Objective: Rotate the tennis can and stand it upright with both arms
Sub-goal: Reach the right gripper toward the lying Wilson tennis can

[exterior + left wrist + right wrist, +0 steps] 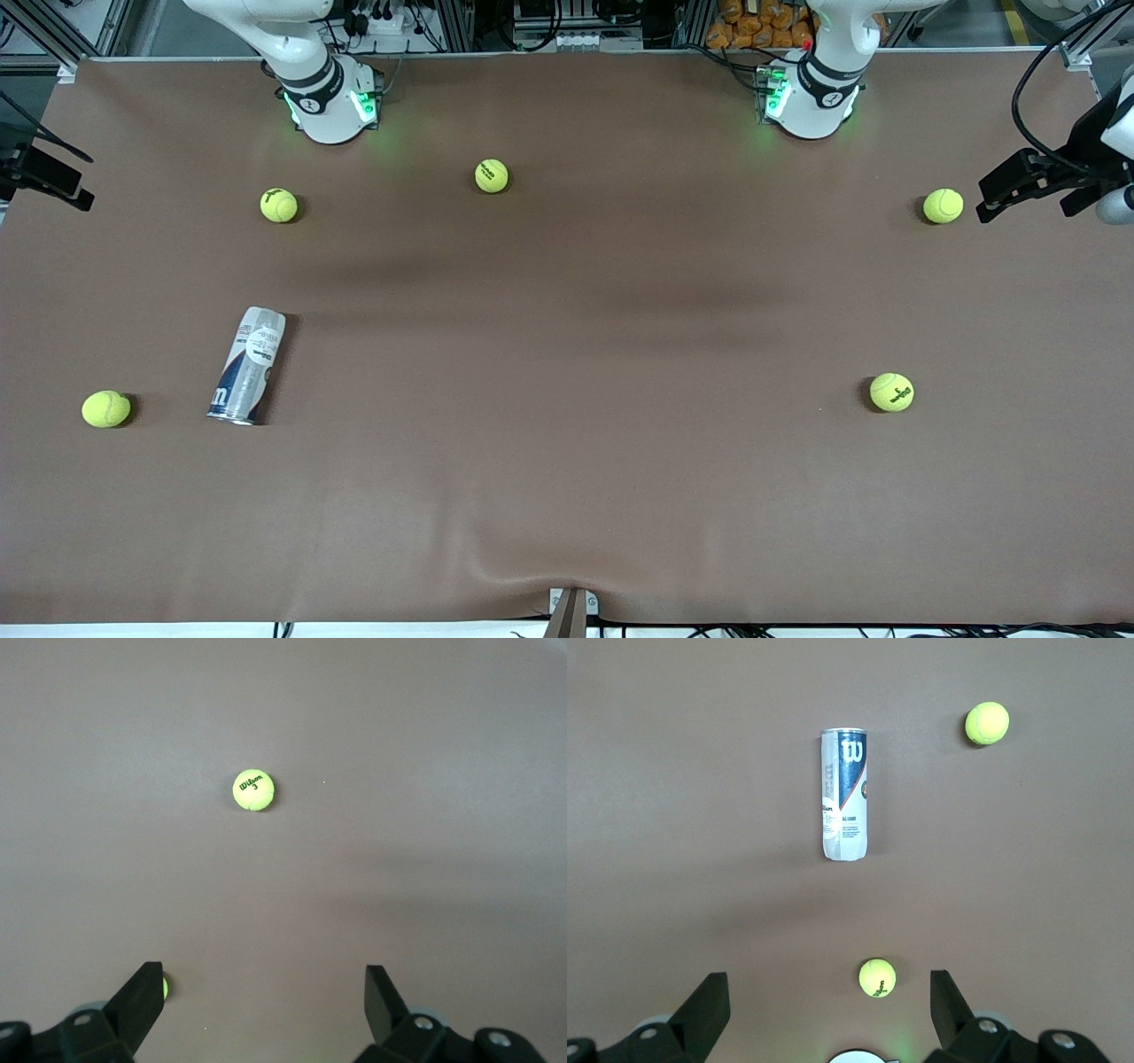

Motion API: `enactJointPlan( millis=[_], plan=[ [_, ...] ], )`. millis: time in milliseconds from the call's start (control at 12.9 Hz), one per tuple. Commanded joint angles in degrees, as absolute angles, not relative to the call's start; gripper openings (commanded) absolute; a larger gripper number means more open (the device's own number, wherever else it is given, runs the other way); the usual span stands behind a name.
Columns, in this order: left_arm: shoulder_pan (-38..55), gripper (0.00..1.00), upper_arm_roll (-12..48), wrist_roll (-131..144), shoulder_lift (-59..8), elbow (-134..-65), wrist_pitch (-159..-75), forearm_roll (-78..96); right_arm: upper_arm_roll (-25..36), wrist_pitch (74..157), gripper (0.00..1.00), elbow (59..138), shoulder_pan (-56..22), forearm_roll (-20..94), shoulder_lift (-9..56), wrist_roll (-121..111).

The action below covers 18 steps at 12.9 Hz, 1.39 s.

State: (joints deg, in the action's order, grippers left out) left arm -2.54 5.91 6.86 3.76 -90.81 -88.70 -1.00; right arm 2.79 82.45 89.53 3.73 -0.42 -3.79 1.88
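Right gripper point(830, 997): fingers spread apart and holding nothing, raised above the brown table point(567, 496) near the right arm's base point(330, 111). Directly under it, close to the gap between its fingers, sits one tennis ball point(877, 978). Farther out from this gripper lies the tennis can point(844, 794), on its side on the table surface, label with the "W" logo facing up, silvery rim at the end pointing away from the gripper. A second tennis ball point(987, 723) rests near that rim end, apart from the can.

Left gripper point(263, 997): fingers likewise spread apart and empty, held high over the left arm's end of the table. A tennis ball point(253, 789) lies well out from it; another ball point(164, 987) peeks out beside one fingertip.

In the front view the tennis can point(247, 377) lies toward the right arm's end, well apart from both grippers, with a ball point(106, 408) beside it toward the table edge.
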Motion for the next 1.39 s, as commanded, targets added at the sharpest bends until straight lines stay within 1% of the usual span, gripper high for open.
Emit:
enactJointPlan(
  millis=[0, 309, 541, 696, 928, 1160, 1314],
  plan=[
    [-2.9, 1.0, 6.2, 6.1, 3.2, -89.4, -88.0, -1.0, 2.4, 82.0, 1.0, 89.3, 4.0, -1.6, -3.9, 1.9],
    [-3.1, 1.0, 6.0, 6.1, 2.6, -89.2, -87.9, -0.9, 2.4, 82.0, 1.0, 89.5, 4.0, -1.4, -3.6, 1.8],
    [-3.1, 1.0, 5.8, 5.8, 2.5, -89.2, -88.0, -0.8, 2.4, 82.4, 1.0, 90.2, 3.8, -1.2, -1.1, 1.8],
    [-3.1, 1.0, 5.9, 5.8, 2.6, -89.7, -87.2, -0.8, 2.3, 83.3, 1.0, 90.2, 3.4, -1.0, 3.8, 1.8],
    [-3.1, 1.0, 5.8, 5.8, 2.6, -89.8, -86.9, -0.8, 2.3, 87.9, 1.0, 90.2, 2.3, -0.9, 12.0, 1.8],
    [-3.1, 1.0, 5.9, 5.8, 2.5, -89.6, -87.0, -0.8, 2.3, 96.2, 1.0, 90.3, 2.1, -0.9, 21.2, -3.3],
    [-3.1, 1.0, 5.9, 5.8, 2.4, -89.6, -87.4, -0.7, 2.3, 102.1, 1.0, 90.3, 2.7, -0.9, 26.0, -5.2]
  ],
)
